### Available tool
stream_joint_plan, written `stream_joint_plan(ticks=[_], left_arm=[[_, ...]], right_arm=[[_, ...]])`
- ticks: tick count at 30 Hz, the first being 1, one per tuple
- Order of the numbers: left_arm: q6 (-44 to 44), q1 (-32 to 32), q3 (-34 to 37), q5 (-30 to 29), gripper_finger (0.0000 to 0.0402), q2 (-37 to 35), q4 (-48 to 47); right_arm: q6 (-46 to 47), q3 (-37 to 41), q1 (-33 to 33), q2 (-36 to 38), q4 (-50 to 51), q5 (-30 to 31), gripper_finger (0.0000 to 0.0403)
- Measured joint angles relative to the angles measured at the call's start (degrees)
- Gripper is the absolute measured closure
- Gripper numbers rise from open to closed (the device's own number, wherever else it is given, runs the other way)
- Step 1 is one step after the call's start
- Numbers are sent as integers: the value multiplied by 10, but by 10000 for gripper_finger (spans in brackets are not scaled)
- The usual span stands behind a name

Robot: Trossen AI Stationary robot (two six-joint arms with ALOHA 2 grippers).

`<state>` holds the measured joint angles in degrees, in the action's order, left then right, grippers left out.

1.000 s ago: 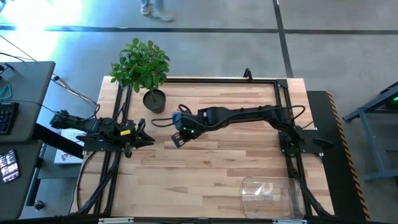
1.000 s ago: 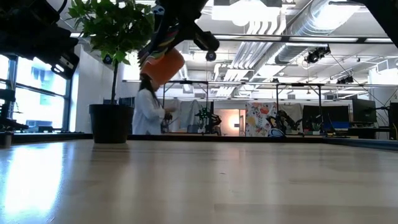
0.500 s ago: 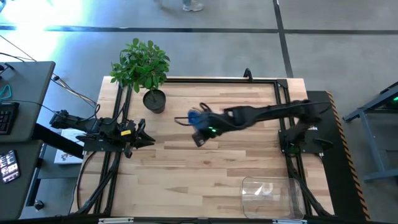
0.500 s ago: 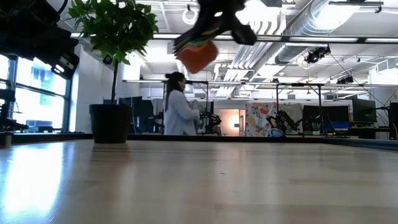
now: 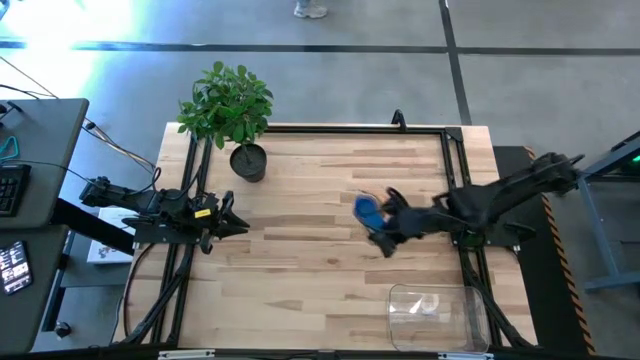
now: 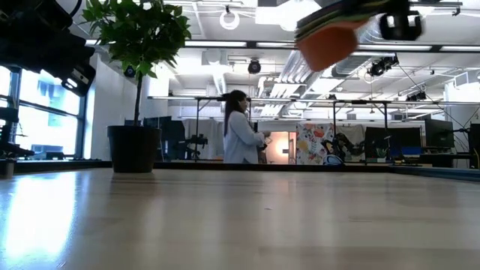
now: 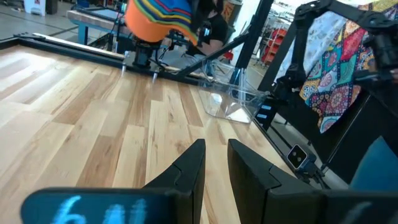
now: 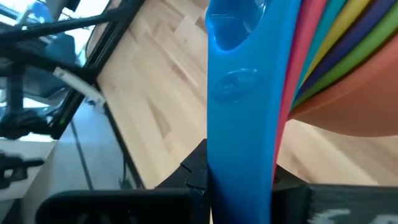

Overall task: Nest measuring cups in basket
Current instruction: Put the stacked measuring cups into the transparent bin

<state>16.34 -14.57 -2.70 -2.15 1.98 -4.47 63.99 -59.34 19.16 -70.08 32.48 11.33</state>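
Clear plastic rectangular basket: near right corner of the wooden surface. Nested stack of multicoloured plastic measuring cups: mid-air, clamped in right gripper fingers. Left gripper: left edge, fingers slightly apart. Potted plant: far left.

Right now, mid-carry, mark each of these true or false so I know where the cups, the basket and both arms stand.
1. The right end effector holds the stacked measuring cups above the table. True.
2. The cups already sit in the basket. False: they are in the air, apart from the basket, which stands at the table's near right corner.
3. The left end effector holds a cup. False: it is empty, at the left edge.
4. A potted plant stands at the far left corner. True.
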Motion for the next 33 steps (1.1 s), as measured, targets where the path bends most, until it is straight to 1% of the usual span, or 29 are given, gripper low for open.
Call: stream_joint_plan(ticks=[7, 10, 15, 19, 24, 27, 33], left_arm=[[0, 0, 0, 0, 343, 0, 0], [0, 0, 0, 0, 343, 0, 0], [0, 0, 0, 0, 343, 0, 0], [0, 0, 0, 0, 343, 0, 0], [0, 0, 0, 0, 343, 0, 0], [0, 0, 0, 0, 343, 0, 0], [0, 0, 0, 0, 343, 0, 0]], right_arm=[[86, 92, 131, 110, -1, 71, 374], [112, 115, 184, 136, -3, 87, 374], [136, 126, 264, 159, -5, 116, 374], [149, 126, 320, 161, -9, 119, 374], [200, 126, 390, 146, -10, 152, 374], [246, 126, 429, 120, -14, 172, 374], [338, 126, 496, 54, -70, 220, 374]])
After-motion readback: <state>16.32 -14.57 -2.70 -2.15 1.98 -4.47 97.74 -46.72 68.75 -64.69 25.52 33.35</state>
